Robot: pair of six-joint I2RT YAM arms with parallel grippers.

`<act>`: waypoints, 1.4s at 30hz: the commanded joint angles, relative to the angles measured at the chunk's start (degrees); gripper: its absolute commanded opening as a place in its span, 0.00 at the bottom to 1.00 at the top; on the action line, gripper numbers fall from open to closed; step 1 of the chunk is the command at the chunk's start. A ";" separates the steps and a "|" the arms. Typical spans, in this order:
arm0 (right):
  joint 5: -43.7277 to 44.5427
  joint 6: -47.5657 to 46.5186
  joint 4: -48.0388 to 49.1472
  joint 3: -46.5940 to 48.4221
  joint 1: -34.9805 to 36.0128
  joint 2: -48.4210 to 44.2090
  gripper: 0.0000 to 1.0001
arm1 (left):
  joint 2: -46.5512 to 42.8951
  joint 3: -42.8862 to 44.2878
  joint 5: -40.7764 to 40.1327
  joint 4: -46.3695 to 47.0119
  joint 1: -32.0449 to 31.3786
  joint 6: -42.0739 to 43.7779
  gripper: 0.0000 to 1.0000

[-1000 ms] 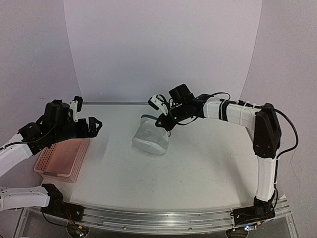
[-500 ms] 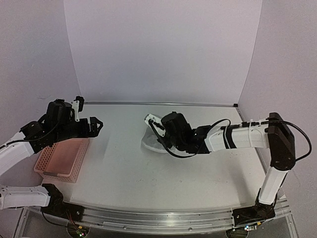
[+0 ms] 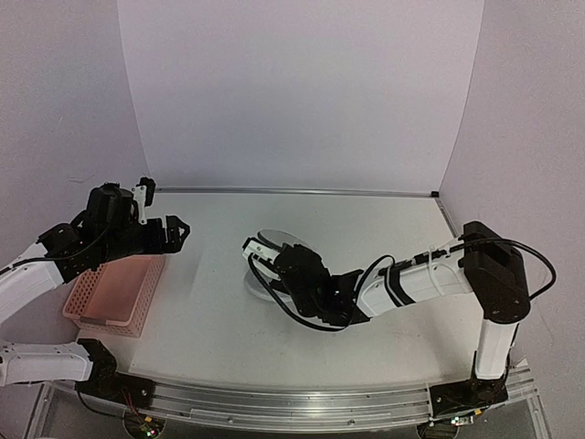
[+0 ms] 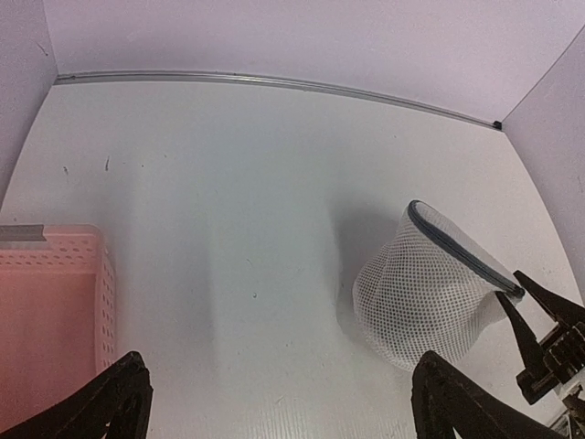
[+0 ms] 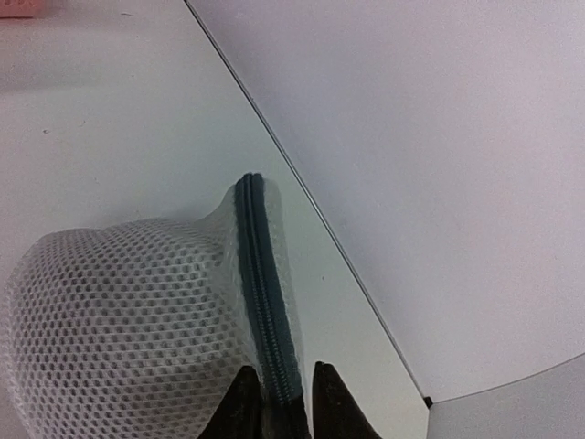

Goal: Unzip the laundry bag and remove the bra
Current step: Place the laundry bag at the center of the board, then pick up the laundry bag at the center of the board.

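Note:
The laundry bag (image 3: pixel 285 240) is a white mesh cylinder with a dark zip rim, lying tilted on the table's middle. It also shows in the left wrist view (image 4: pixel 430 293) and fills the lower left of the right wrist view (image 5: pixel 119 311). My right gripper (image 3: pixel 270 265) reaches low over the table to the bag's rim. Its fingers (image 5: pixel 242 407) stand narrowly open on either side of the zip, with a sliver of gap at the right finger. My left gripper (image 3: pixel 175 233) hovers wide open and holds nothing, well to the left of the bag. The bra is hidden.
A pink lattice basket (image 3: pixel 110 293) sits at the table's left edge under my left arm, and shows in the left wrist view (image 4: pixel 46 311). The backdrop wall meets the table at a metal strip (image 4: pixel 274 82) behind the bag.
My right arm has swung toward the near side, dragging the bag a little nearer. Its jaws have parted slightly. The left arm has not moved.

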 commanded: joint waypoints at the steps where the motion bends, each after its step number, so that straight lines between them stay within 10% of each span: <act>1: 2.96 0.69 5.27 -0.01 1.91 -0.08 0.27 | -0.51 1.37 -0.14 0.33 -0.26 -0.85 1.00; 21: -23.13 21.37 -35.64 7.85 4.35 -18.47 0.79 | 2.37 2.05 8.06 0.92 -0.30 -2.78 1.00; 42: -36.24 49.97 -46.93 4.81 -17.24 -25.47 0.86 | 26.26 0.05 34.14 34.44 -3.79 -36.43 0.97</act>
